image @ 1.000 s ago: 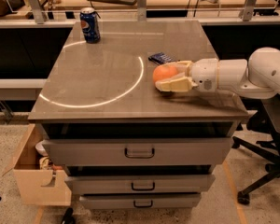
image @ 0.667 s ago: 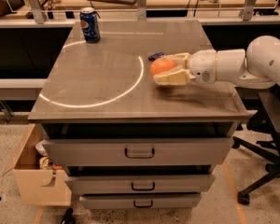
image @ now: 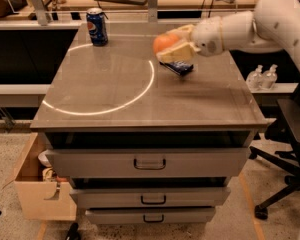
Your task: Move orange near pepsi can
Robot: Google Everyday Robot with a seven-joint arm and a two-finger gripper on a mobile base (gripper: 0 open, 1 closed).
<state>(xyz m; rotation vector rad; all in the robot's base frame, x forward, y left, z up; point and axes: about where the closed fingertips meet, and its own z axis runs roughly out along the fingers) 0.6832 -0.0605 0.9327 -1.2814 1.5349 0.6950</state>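
The orange (image: pixel 163 42) is round and bright, held in my gripper (image: pixel 174 45) above the cabinet top, right of the middle. The gripper's pale fingers (image: pixel 177 53) are shut around it, and the white arm reaches in from the right. The pepsi can (image: pixel 96 27) stands upright at the far left corner of the top, blue with a silver lid, well to the left of the orange and apart from it.
A flat dark blue snack wrapper (image: pixel 178 67) lies on the grey cabinet top (image: pixel 140 104) just under the gripper. A bright arc of light crosses the top. Drawers sit below, a cardboard box (image: pixel 37 184) on the floor at left, an office chair (image: pixel 285 154) at right.
The gripper has lifted the orange off the top and carried it up and to the left, away from the right edge and toward the can. The wrapper now shows beneath it.
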